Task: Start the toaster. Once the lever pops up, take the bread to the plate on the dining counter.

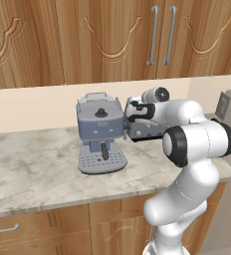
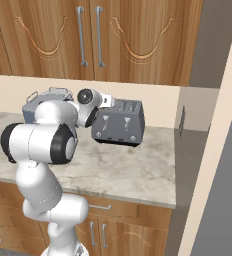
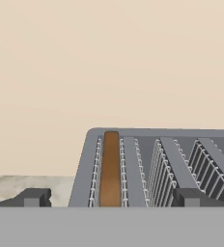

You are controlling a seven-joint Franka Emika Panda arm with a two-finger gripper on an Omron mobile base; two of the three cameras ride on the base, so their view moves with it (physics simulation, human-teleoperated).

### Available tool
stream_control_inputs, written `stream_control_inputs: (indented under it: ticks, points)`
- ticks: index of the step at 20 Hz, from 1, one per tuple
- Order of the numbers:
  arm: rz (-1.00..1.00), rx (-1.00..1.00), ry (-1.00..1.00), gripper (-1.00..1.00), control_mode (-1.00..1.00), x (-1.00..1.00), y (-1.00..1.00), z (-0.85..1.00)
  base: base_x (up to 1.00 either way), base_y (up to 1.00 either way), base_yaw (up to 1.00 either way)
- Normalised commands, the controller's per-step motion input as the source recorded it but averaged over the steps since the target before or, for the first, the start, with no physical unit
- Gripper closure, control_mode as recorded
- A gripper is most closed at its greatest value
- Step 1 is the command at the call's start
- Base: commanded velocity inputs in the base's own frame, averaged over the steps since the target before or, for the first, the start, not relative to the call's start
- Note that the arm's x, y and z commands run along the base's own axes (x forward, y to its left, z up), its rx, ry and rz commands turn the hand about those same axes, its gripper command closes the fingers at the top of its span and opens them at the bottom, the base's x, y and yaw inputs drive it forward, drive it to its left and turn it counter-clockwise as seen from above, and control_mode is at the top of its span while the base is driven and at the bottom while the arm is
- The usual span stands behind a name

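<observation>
In the hand view the gripper (image 3: 111,198) stands spread wide, holding nothing, its fingertips (image 3: 34,197) straddling the toaster (image 3: 147,164) just ahead. The bread (image 3: 110,169) sits in the toaster's leftmost slot, between the fingers; the slots to its right hold only wire racks.

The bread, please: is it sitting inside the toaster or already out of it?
Inside. In the hand view the bread stands in the leftmost slot of the toaster.
</observation>
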Motion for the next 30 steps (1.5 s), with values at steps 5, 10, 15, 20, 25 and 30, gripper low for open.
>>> stream_control_inputs:
  ticks: [5,10,15,20,25,30]
  points:
    - [0.0,0.0,0.0,-1.0,-1.0,0.0,0.0,0.0,0.0,0.0,0.0]
    - [0.0,0.0,0.0,-1.0,-1.0,0.0,0.0,0.0,0.0,0.0,0.0]
    - [0.0,0.0,0.0,-1.0,-1.0,0.0,0.0,0.0,0.0,0.0,0.0]
    - [0.0,0.0,0.0,-1.0,-1.0,0.0,0.0,0.0,0.0,0.0,0.0]
    - [0.0,0.0,0.0,-1.0,-1.0,0.0,0.0,0.0,0.0,0.0,0.0]
    - [0.0,0.0,0.0,-1.0,-1.0,0.0,0.0,0.0,0.0,0.0,0.0]
